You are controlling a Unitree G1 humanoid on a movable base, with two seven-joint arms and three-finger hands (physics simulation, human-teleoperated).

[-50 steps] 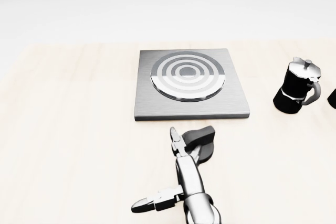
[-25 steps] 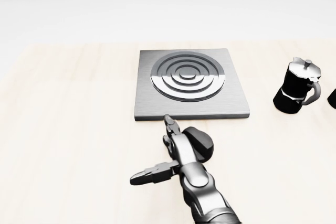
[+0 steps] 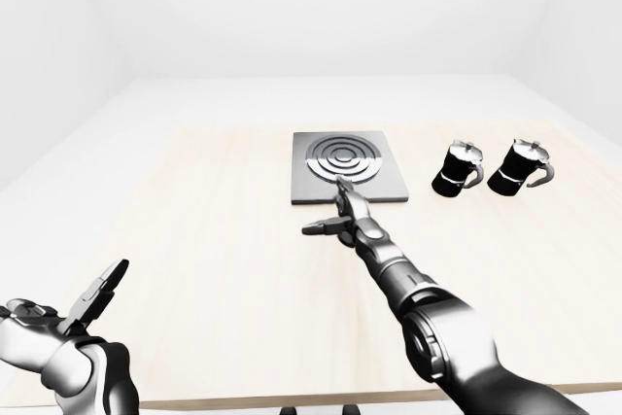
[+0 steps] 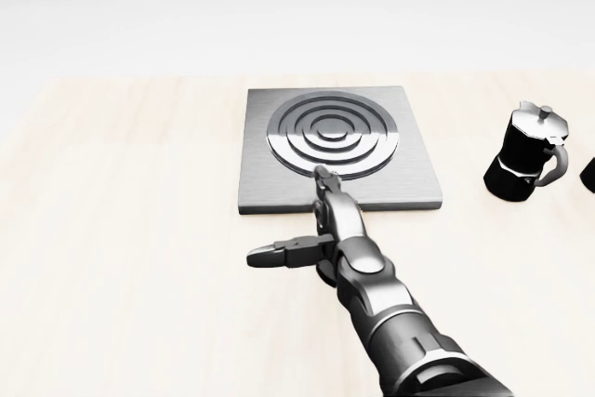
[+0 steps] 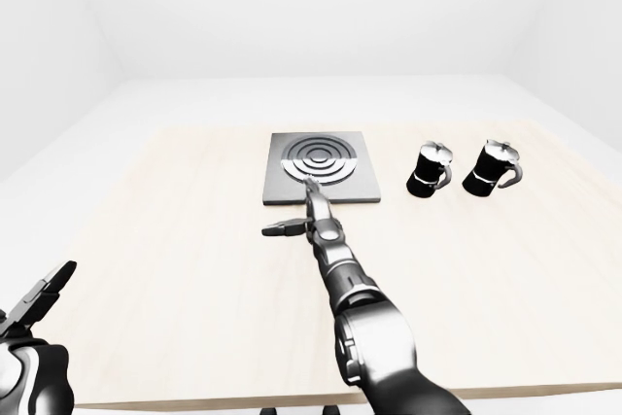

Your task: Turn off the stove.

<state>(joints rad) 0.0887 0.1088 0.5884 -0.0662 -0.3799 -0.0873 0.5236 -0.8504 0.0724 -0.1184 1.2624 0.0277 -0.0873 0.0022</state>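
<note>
Right robot hand (image 4: 321,220) outstretched, fingers splayed

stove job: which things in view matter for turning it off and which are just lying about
For the job:
stove
stove knob, now hidden under the right hand

Just lying about:
two moka pots
left hand, idle at the table's near edge

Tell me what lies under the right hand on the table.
Under the right hand, only a dark sliver shows against the table; the hand covers the rest, but it is the stove knob. One fingertip overlaps the stove edge.
</note>
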